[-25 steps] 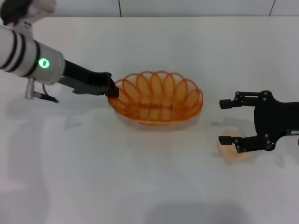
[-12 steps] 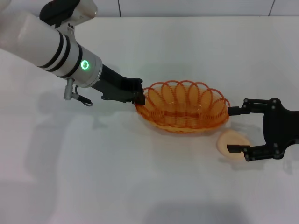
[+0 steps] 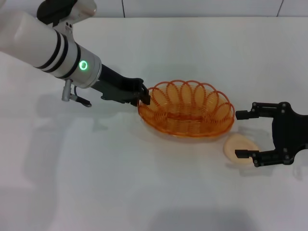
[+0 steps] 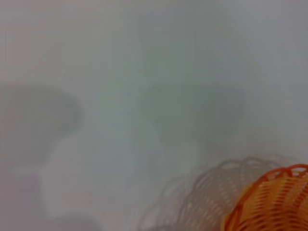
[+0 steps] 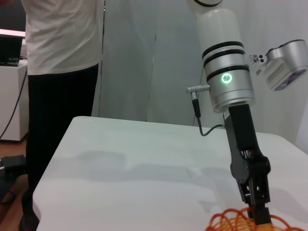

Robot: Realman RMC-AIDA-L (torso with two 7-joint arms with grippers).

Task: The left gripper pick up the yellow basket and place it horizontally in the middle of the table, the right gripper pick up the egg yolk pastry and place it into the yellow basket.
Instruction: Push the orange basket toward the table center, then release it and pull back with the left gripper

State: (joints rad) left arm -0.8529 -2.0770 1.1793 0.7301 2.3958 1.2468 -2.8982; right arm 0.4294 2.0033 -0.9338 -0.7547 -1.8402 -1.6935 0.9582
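While the left gripper [image 3: 143,96] is clenched on the looped rim at the basket's end nearest its own arm, your job is to settle the yellow basket [image 3: 186,109] flat before you let go. Lower it until the coiled base sits fully on the table [image 3: 154,192], long axis running across, then release straight back along the rim so the prongs do not snag a loop and drag it.

Mind the far end: it lies just beside the egg yolk pastry [image 3: 239,148] and the right gripper [image 3: 243,134], whose prongs are spread wide, the lower prong over the pastry and nothing held.

The basket is an oval of orange-yellow wire with a scalloped looped rim and see-through sides, sitting near the table's middle. It looks light, so it will likely slide at any nudge.
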